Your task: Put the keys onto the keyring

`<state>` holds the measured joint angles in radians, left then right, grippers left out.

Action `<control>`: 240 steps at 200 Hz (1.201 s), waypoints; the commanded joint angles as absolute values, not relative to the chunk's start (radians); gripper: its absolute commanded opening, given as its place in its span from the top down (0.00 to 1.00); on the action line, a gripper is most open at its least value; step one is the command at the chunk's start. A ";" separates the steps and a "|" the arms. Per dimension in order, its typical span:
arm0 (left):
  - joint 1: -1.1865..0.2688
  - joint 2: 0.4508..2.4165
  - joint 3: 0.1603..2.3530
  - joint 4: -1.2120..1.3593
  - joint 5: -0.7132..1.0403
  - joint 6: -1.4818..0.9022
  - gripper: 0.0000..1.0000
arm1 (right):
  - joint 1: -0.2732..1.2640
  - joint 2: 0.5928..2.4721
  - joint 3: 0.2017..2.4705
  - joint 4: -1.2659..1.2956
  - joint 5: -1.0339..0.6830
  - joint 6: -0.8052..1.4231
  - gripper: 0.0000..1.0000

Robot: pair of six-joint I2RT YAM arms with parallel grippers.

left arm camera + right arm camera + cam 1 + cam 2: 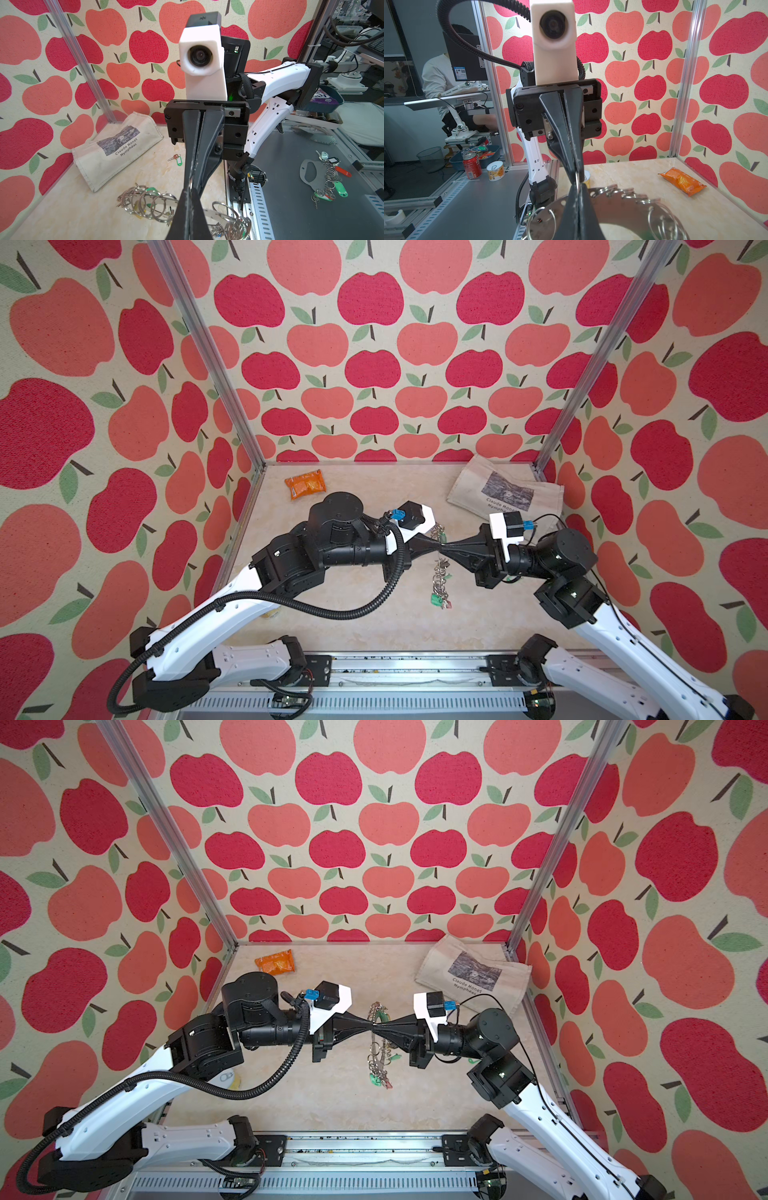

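**A:** Logging the grip. The two arms are meeting tip to tip above the counter (374, 493). The left tool (434, 546) and the right tool (445, 548) are each pinching shut on the keyring (440, 572) from opposite faces, at about the same spot on its flat band.

**B:** Agreed. The keyring is showing edge-on in both top views. Its long line is running from the far side to the near side, square across the line of the two arms. Wire rings are crowding the rim, and keys with green and red tags (439, 600) are dangling at the near end. I cannot tell whether that end is touching the counter.

**A:** Anything lying loose?

**B:** One key with a green tag (176, 159) is lying flat on the counter. In the left wrist view it is sitting between the canvas tote bag (116, 153) and the right tool's body. That is putting it on the right arm's side of the keyring, well apart from the left tool. Its blade seems to be pointing toward the bag, though it is small in view.

**A:** My reading: one tool is going to have to let go to fetch it, and the right arm is looking nearer.

**B:** Likely so. That is leaving the left tool to carry the keyring alone.
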<state>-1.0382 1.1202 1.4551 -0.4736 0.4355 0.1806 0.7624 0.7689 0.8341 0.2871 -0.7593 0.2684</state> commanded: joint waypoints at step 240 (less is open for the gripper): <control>-1.037 1.132 1.589 -0.602 0.468 0.338 1.00 | 0.754 0.767 0.927 0.140 -0.755 0.174 0.67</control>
<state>-1.0382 1.1210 1.5402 -0.5915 0.4461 0.3061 0.7578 0.7547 0.9016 0.1024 -0.7353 0.1726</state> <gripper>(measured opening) 0.054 0.340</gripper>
